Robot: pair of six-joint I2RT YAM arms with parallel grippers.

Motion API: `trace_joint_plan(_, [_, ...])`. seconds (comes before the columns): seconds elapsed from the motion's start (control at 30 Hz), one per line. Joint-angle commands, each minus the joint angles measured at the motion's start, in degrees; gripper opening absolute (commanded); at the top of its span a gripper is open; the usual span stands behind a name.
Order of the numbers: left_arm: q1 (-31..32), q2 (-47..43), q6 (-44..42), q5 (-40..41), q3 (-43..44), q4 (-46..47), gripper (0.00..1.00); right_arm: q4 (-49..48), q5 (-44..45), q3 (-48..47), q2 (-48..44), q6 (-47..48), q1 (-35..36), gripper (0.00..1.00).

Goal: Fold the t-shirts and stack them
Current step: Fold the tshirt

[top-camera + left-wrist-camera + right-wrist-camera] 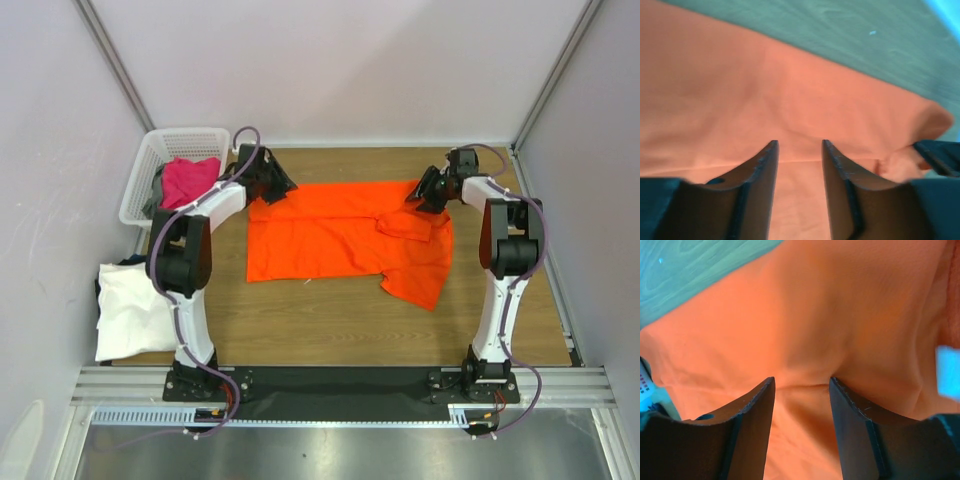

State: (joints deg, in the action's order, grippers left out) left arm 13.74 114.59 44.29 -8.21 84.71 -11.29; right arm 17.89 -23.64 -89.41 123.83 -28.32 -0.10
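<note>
Overhead, you see the orange t-shirt [340, 235] spread in the middle of the table [330, 340], its long upper border running parallel to the far edge. The cloth lies mostly flat. Toward the right edge a flap is folded over on top, and the lower right part reaches furthest toward the near edge.

Only this view shows you the rest. A white basket [185, 133] stands at the far left corner with a magenta-pink shirt [190, 180] inside, and a white shirt [135, 310] lies on the left edge over a dark one [112, 270].

The wrist views give what the overhead cannot. The left gripper [799, 145] and the right gripper [801, 381] each have their jaws parted, gripping nothing. Orange cloth shows through each gap, with a shallow crease just beyond the fingertips. Bare table [865, 30] appears past the shirt's border.

Both arms rise from the near edge and reach to the far side. The left gripper [272, 188] is over the shirt's far left corner and the right gripper [425, 195] over its far right corner, each angled inward.
</note>
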Motion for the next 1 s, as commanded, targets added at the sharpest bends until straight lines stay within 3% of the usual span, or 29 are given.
trace_joint_plan(0.0, [-0.46,1.95,-1.14,-0.05,0.37,-0.14,0.44,-1.37,-0.18,-5.34,1.76,-0.86,-0.08,0.54])
trace_joint_plan(0.2, [-1.87,8.54,-0.09,-1.72,5.37,-2.59,0.35,-1.01,0.87,-7.89,5.01,-2.09,-0.08,0.53])
trace_joint_plan(0.67, [-3.89,20.40,0.97,-5.15,19.26,-7.52,0.32,-0.14,2.02,-16.92,12.04,-3.76,-0.34,0.54])
trace_joint_plan(0.87, [-3.81,14.99,-1.92,-7.43,17.87,-4.19,0.34,2.06,0.35,-18.53,6.54,-1.31,-0.17,0.53])
trace_joint_plan(0.97, [-3.11,11.37,-4.65,-8.40,16.63,-2.69,0.40,2.76,-1.05,-16.42,2.57,-0.60,-0.08,0.54])
